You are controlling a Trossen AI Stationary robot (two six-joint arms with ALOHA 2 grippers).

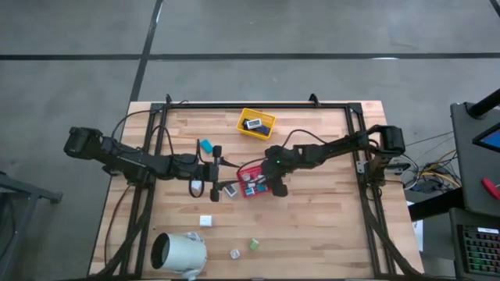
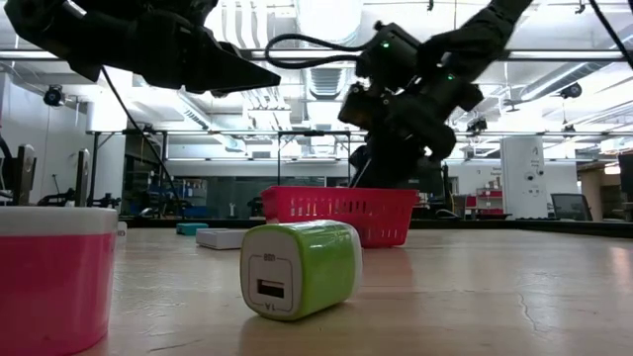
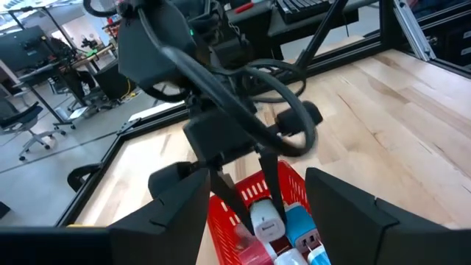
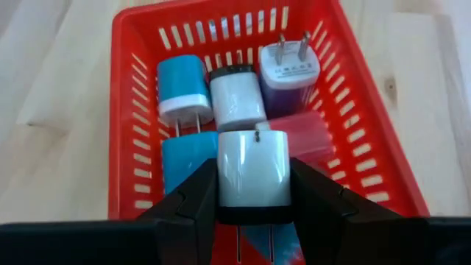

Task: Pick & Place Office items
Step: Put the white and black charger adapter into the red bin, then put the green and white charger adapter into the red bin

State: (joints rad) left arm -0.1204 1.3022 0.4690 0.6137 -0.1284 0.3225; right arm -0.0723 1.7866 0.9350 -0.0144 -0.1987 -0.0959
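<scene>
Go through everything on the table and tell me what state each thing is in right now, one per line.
right gripper: shut on a white charger, held over the red basket
left gripper: open, empty, beside the red basket
red basket: upright, holding several chargers
yellow tray: upright, two items inside
white cylinder: tipped on its side
green charger: lying on its side on the table
teal piece: loose on the table

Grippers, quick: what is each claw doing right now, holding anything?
Left gripper: open, holding nothing, beside the red basket.
Right gripper: closed on a white charger, above the red basket.
</scene>
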